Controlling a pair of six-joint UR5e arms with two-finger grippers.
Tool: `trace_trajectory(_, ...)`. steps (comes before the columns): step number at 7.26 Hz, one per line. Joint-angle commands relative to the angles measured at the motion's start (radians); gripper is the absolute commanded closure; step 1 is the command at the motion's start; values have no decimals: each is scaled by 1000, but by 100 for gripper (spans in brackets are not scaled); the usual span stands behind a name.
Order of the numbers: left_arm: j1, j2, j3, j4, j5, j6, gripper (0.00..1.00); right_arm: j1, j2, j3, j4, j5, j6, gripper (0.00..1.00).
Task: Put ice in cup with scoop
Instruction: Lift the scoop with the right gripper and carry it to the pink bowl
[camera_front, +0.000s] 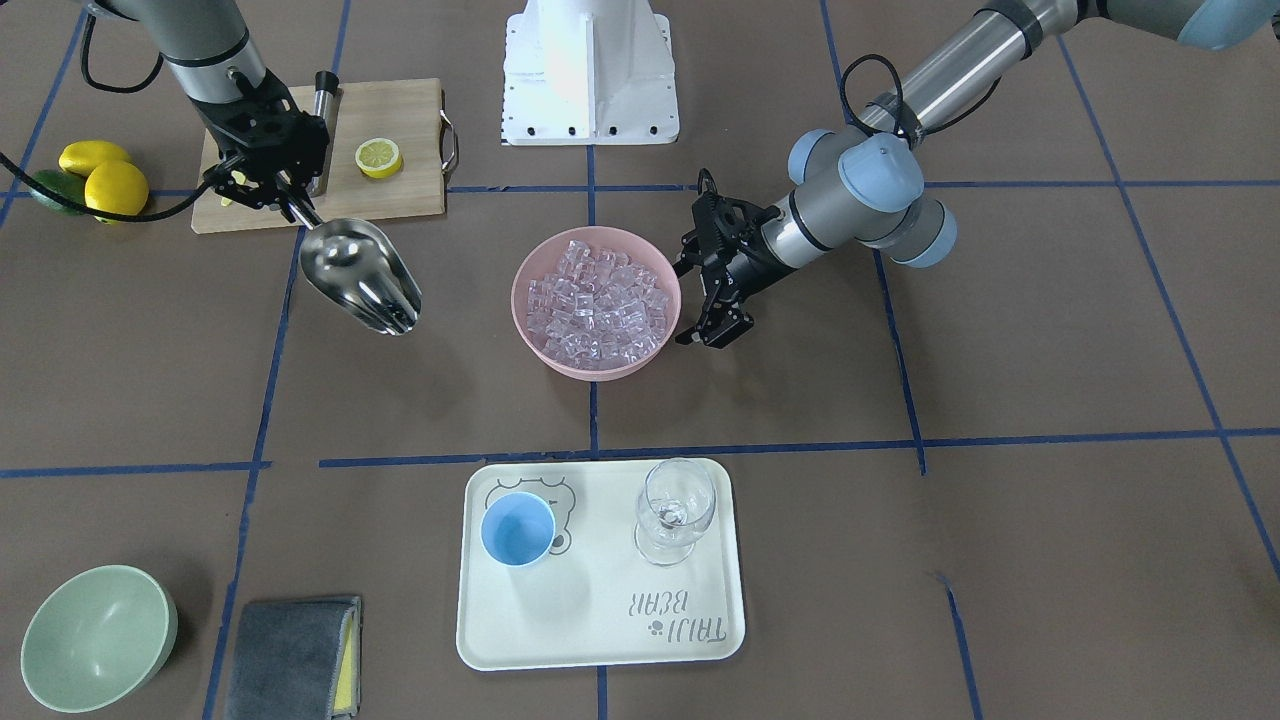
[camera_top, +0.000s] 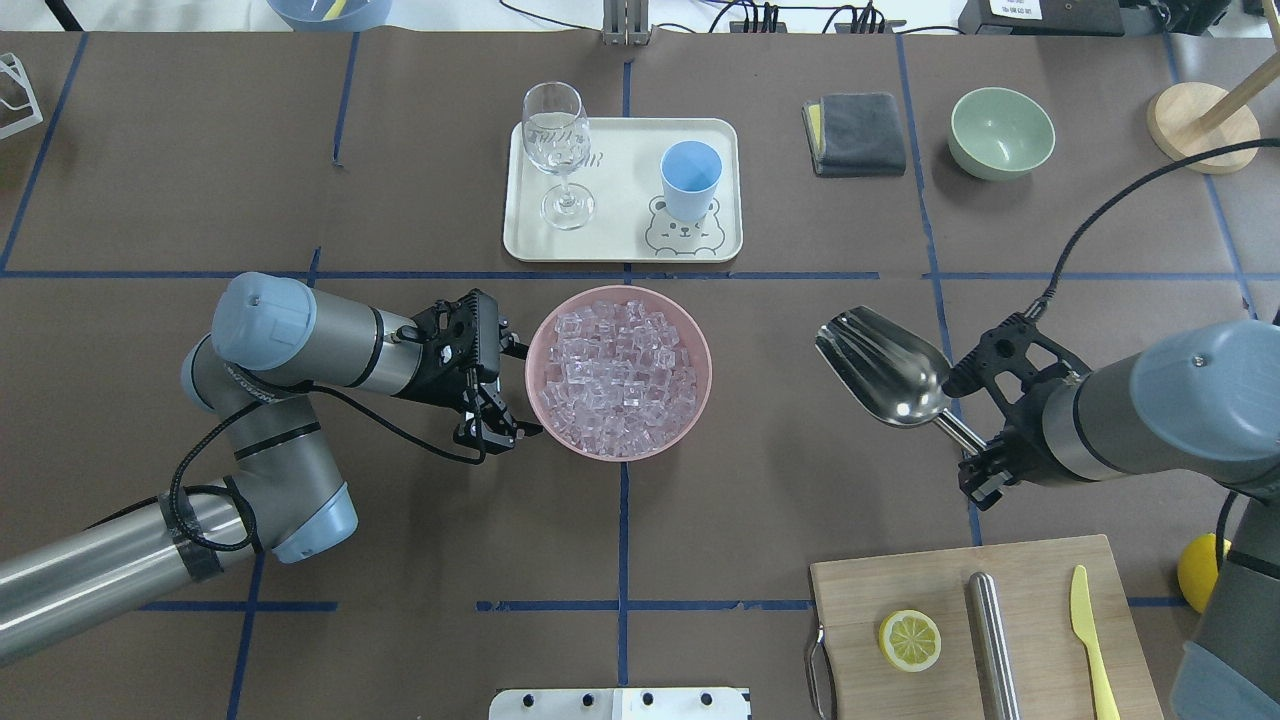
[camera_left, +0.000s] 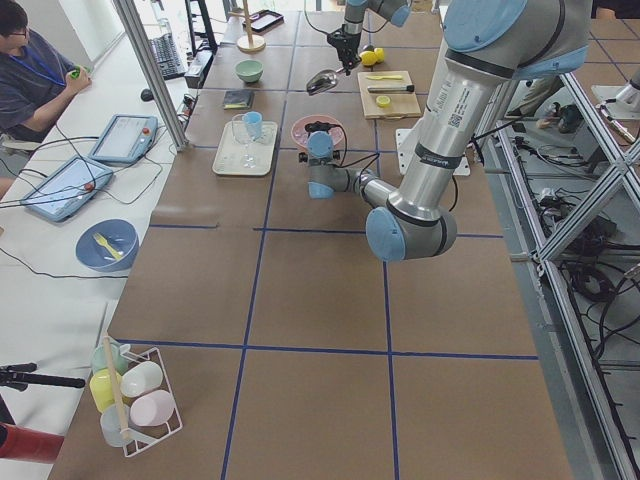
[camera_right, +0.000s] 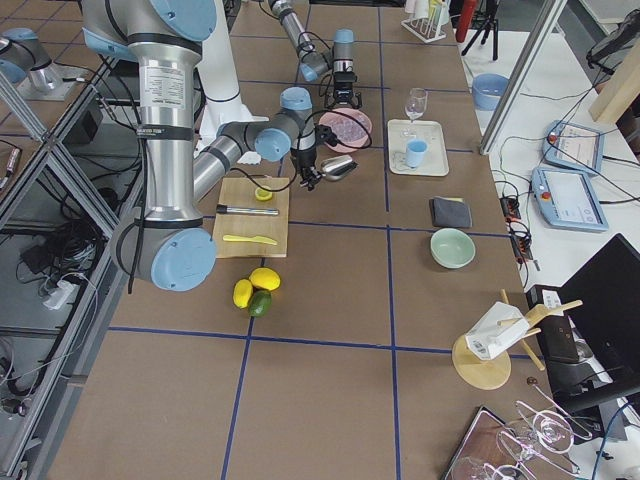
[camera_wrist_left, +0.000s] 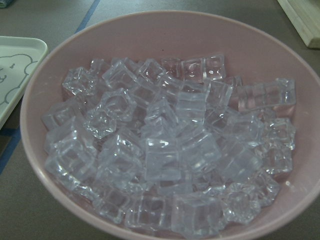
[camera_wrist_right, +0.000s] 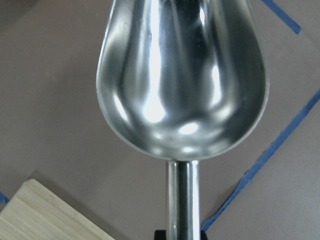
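The ice (camera_top: 620, 370) fills a pink bowl (camera_top: 705, 375) at the table's middle and also shows in the left wrist view (camera_wrist_left: 165, 150). My left gripper (camera_top: 515, 388) is open, right beside the bowl's left side. My right gripper (camera_top: 965, 440) is shut on the handle of the steel scoop (camera_top: 885, 370), held above the table to the bowl's right. The scoop's trough (camera_wrist_right: 182, 75) is empty. The light-blue cup (camera_top: 690, 178) stands upright and empty on a cream tray (camera_top: 620, 235) beyond the bowl.
A clear stemmed glass (camera_top: 556, 140) stands on the tray left of the cup. A wooden board (camera_top: 1000, 570) at the near right holds a lemon half (camera_top: 909, 640), a steel cylinder (camera_top: 993, 640) and a yellow knife (camera_top: 1090, 640). A grey cloth (camera_top: 857, 133) and a green bowl (camera_top: 1002, 132) sit far right.
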Motion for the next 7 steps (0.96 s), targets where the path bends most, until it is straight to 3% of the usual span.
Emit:
trace_trajectory(1, -1, 1, 0, -5, 0, 0, 0, -7, 242, 0, -318, -1, -63, 100)
trace_trajectory(2, -1, 2, 0, -6, 0, 0, 0, -9, 347, -1, -462, -1, -87, 100)
trace_trajectory(5, -3, 2, 0, -6, 0, 0, 0, -47, 454, -8, -612, -30, -92, 100)
trace_trajectory(7, -1, 2, 0, -6, 0, 0, 0, -55, 590, -37, -817, -51, -226, 100)
